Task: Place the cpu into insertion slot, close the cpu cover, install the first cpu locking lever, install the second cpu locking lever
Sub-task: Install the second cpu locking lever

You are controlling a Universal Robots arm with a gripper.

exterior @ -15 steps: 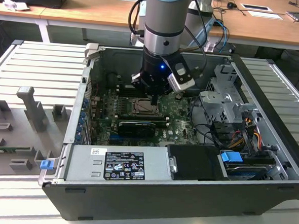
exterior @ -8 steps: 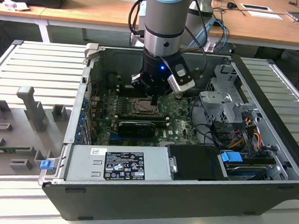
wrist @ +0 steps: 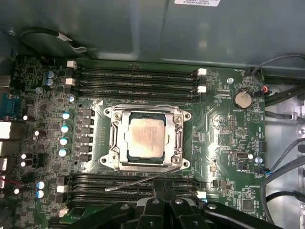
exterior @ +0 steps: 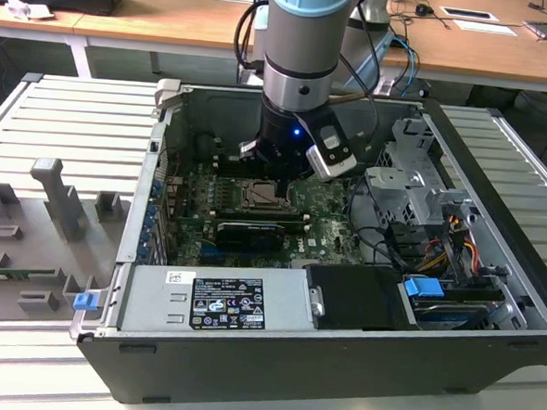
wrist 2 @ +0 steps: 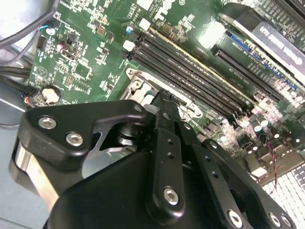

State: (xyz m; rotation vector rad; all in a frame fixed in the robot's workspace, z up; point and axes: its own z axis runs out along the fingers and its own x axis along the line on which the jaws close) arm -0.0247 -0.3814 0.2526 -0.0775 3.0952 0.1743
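Green circuit board (wrist: 224, 124) fills the case floor. Insertion slot (wrist: 110, 143) sits mid-board between the memory slot banks; cpu (wrist: 145, 137) lies seated in it, cpu cover (wrist: 176, 143) shut flat around it. One lever wire (wrist: 138, 181) juts free, apparently unlatched. Gripper (wrist: 159, 202) hovers beside the socket's near edge, fingers together, holding nothing.

Gripper (wrist: 159, 202) hangs low over the motherboard, just beside the insertion slot (wrist: 147, 138); the slot's face lies unobstructed with cpu cover (wrist: 125, 117) down around the cpu (wrist: 145, 137). A thin locking lever (wrist: 138, 182) juts out between gripper and slot, across the near memory slots (wrist: 128, 183). Beyond the slot: more memory slots (wrist: 136, 82), then the case wall (wrist: 143, 28); loose cables (wrist: 281, 167) crowd one side.
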